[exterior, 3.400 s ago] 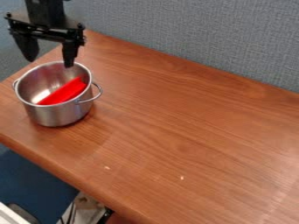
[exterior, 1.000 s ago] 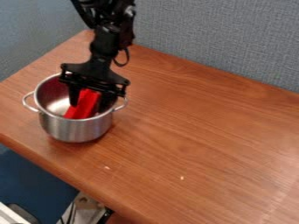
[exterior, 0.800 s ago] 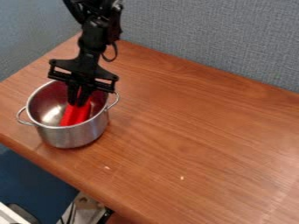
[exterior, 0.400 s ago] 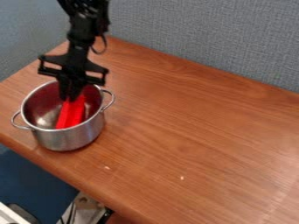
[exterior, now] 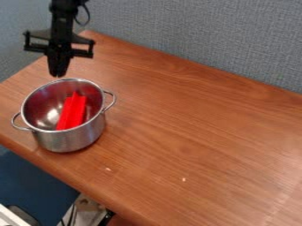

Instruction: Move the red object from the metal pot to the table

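A plain robot test bench, more lab than home

A reddish-brown wooden table (exterior: 200,124) with a rounded edge fills most of the frame, backed across the top by a grey-blue textured wall (exterior: 224,35); dark blue floor or fabric shows at the lower left, and nothing domestic surrounds the small steel pot (exterior: 62,115) at left

Robot arm, single unit: all matte black, slim upright wrist section with a lumpy, jointed outline. Gripper (exterior: 56,69): black, with a thin horizontal crossbar ending in small stubs at 3 and 9 o'clock; narrow black fingers (exterior: 56,64) below. Markings, screws, cables: too small to tell.
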